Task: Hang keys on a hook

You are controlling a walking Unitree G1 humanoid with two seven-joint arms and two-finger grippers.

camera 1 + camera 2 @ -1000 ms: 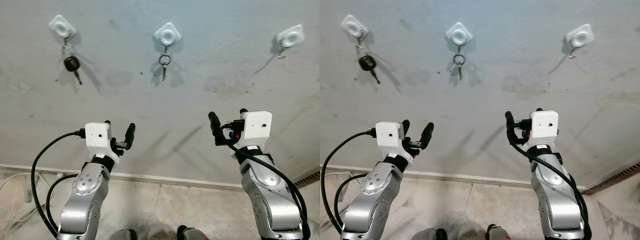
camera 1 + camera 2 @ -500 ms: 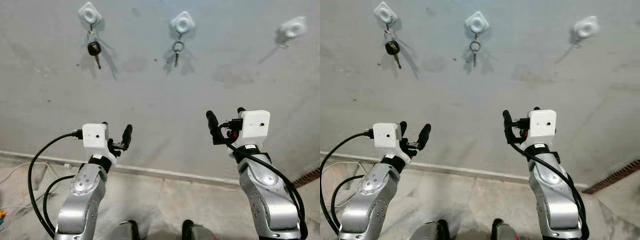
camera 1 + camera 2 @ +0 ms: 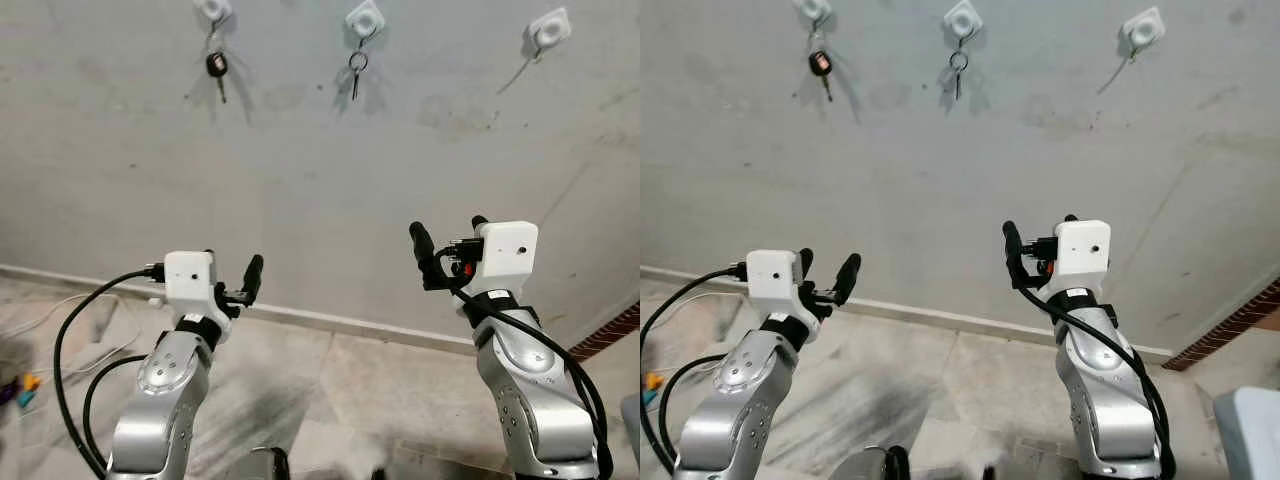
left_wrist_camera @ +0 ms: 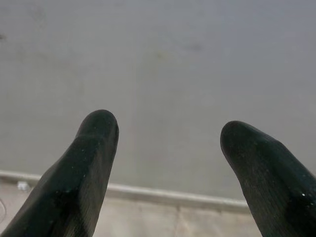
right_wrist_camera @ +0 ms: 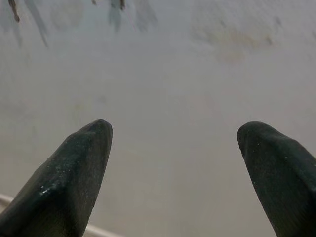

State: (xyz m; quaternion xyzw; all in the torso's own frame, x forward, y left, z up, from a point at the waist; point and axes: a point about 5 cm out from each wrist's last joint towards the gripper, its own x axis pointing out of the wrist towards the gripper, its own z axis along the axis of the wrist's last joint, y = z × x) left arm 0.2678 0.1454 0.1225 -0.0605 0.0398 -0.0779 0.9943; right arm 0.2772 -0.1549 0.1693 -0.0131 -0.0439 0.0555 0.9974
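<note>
Three white hooks are fixed high on the grey wall. The left hook point(image 3: 212, 8) carries a black-headed key point(image 3: 215, 66). From the middle hook point(image 3: 364, 18) hangs a ring with a small key point(image 3: 354, 68). The right hook point(image 3: 548, 29) has nothing on it. Both arms are raised in front of me, well below the hooks. My left gripper point(image 3: 234, 272) is open and holds nothing, as its wrist view confirms point(image 4: 168, 133). My right gripper point(image 3: 449, 236) is open too, its fingers point(image 5: 74, 173) wide apart and facing bare wall.
A pale baseboard point(image 3: 330, 322) runs along the foot of the wall above a tiled floor point(image 3: 300, 390). Loose cables point(image 3: 70, 310) and small coloured bits point(image 3: 22, 388) lie on the floor at left. A reddish brick strip point(image 3: 1225, 335) and a light blue object point(image 3: 1250, 430) sit at right.
The whole picture has shifted: the hooks now sit higher and smaller and more floor shows, so the camera has moved back from the wall. Both grippers stay open in the same pose.
</note>
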